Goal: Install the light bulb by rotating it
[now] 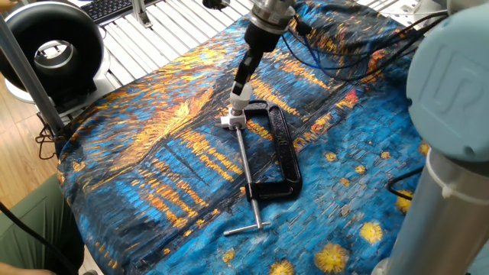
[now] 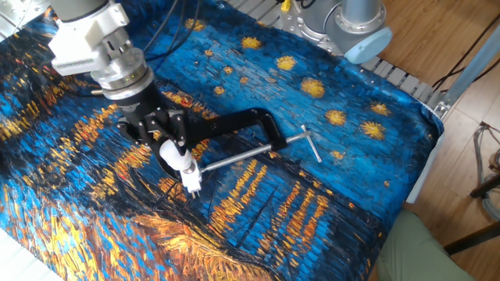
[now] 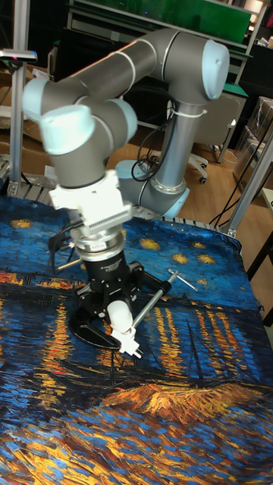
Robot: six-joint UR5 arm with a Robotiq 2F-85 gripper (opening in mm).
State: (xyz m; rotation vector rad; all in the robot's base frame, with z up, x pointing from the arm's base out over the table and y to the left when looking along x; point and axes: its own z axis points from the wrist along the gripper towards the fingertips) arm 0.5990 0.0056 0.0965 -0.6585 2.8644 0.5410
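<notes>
While the C-clamp [image 2: 242, 125] is pinning the socket base [image 1: 231, 120], twisting is possible.
The jaws [image 2: 166, 148] are gripping the light bulb [image 2: 176, 158], its neck pointing just below them into the base.

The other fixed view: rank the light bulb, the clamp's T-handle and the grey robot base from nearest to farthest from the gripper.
1. Light bulb, right at the gripper.
2. T-handle, out along the screw to the right.
3. Robot base, at the far top edge.

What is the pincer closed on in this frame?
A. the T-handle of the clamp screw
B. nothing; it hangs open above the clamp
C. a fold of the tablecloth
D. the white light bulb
D: the pincer grips the white light bulb, which sits over the socket at the end of the C-clamp screw.
</notes>
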